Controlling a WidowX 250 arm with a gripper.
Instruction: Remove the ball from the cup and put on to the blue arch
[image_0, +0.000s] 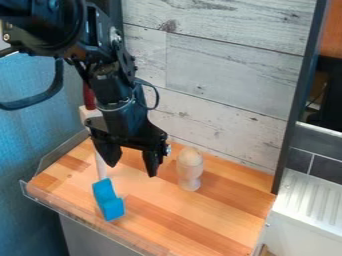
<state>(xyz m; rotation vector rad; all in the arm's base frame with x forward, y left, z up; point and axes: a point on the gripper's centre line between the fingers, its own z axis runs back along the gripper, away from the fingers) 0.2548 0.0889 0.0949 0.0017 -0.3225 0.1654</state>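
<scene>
The black gripper (132, 170) hangs over the left middle of the wooden surface, open, with nothing between its fingers. To its right stands a pale, upright cup (190, 178), and a light wooden ball (190, 156) rests in the cup's top. The blue arch (108, 199) lies on the wood below and left of the gripper, near the front left edge. A gap separates the gripper from both the cup and the arch.
The wooden counter (220, 225) has a clear raised rim along its front left side. Behind it rises a whitewashed plank wall (227, 75) with a dark post at right. A white ridged drainer (310, 200) is at the right. A thin white stick (101, 166) stands behind the arch.
</scene>
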